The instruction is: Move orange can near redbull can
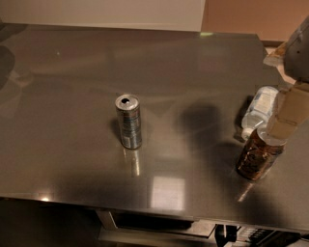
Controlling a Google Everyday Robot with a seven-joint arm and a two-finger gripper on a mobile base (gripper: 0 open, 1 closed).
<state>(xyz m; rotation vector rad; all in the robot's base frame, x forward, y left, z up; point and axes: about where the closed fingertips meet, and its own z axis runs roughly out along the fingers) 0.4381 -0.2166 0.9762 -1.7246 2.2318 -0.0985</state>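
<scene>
The grey, glossy bench [67, 77] fills most of the camera view, and the task's two cans are well apart. The redbull can [128, 121], slim and silver-grey with faint blue and red marks, stands upright near the middle of the bench, its silver top and dark opening facing up and a pale reflection stretching from its base toward the front edge. The orange can [257, 159] is far to the right, close to the bench's front right corner; it is wider and brownish-orange with pale script, and it is upright. Whether its base sits flat on the bench or is slightly raised cannot be told. The tool [280, 126] comes in from the upper right corner as pale, boxy segments, and its lower end is right at the silver top of the orange can, covering part of the rim. From this angle it cannot be told whether the tool is spread, pressed together or pinching the can. Just behind the orange can, and partly hidden by the tool, a clear plastic bottle [259, 105] with a white label lies on its side, its cap end pointing toward the can. A broad dark shadow [203, 126] falls on the bench between the two cans, nearer to the orange can. A pale wall [101, 12] runs along the far edge of the bench.
</scene>
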